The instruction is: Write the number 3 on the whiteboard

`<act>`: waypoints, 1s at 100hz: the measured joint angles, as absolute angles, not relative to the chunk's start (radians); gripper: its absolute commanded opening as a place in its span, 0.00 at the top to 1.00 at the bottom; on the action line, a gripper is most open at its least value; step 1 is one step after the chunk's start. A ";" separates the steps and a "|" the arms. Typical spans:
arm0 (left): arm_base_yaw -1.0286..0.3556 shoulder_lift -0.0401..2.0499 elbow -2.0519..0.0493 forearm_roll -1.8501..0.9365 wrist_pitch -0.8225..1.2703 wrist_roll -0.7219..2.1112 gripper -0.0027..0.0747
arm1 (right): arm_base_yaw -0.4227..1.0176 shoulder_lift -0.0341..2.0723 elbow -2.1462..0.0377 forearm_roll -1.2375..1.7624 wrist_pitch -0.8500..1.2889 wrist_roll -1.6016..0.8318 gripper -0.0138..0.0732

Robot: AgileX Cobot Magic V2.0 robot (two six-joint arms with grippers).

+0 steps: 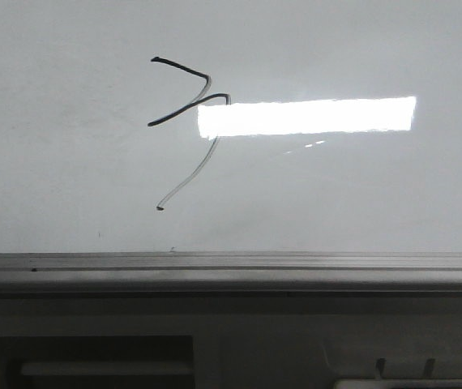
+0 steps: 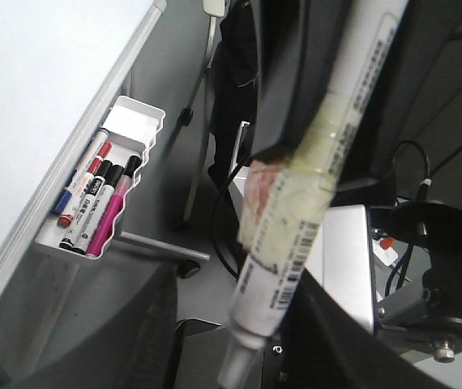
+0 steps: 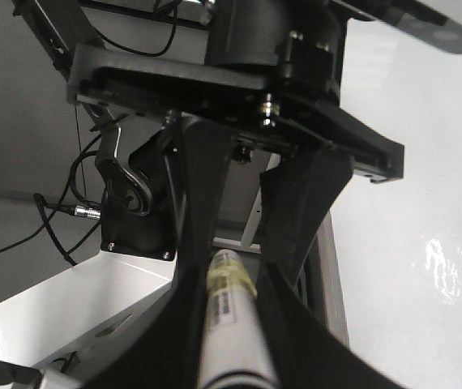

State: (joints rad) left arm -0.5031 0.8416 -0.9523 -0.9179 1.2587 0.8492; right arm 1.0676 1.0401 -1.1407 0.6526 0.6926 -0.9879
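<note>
The whiteboard [image 1: 336, 186] fills the front view, with its grey edge rail [image 1: 231, 263] below. The number 3 [image 1: 160, 122] is a thin angular black line with two left-pointing prongs and a faint tail running down. No gripper shows in the front view. My right gripper [image 3: 229, 300] is shut on a white marker pen [image 3: 227, 324] with yellowed tape around it. In the left wrist view the pen [image 2: 275, 267] hangs from the right gripper [image 2: 316, 162] into the gap of my open left gripper [image 2: 239, 300], close against one finger. The left gripper also shows in the right wrist view [image 3: 243, 235].
A bright rectangular glare [image 1: 304, 116] lies on the board beside the number. A white tray [image 2: 138, 113] with several markers hangs on the board's edge [image 2: 36, 97]. The board also shows in the right wrist view [image 3: 425, 162]. Cables and the robot base are behind the arms.
</note>
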 measured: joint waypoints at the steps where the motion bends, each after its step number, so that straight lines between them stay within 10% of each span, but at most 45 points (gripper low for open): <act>1: -0.503 0.842 -0.952 -0.920 1.259 0.849 0.63 | 1.068 1.040 -1.141 0.653 0.693 -0.988 0.89; 38: -0.503 0.842 -0.952 -0.935 1.272 0.861 0.99 | 1.064 1.040 -1.141 0.653 0.693 -0.988 0.87; 70: -0.503 0.845 -0.952 -0.930 1.229 0.875 0.99 | 1.067 1.031 -1.141 0.700 0.663 -0.946 0.19; 100: -0.503 0.789 -0.936 -0.855 1.016 0.794 0.99 | 0.941 0.826 -1.141 0.715 0.566 -0.877 0.45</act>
State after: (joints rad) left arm -0.5031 0.7888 -0.9356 -0.8554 1.0162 0.7943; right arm 0.9411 0.8258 -1.1407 0.7148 0.5658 -0.8771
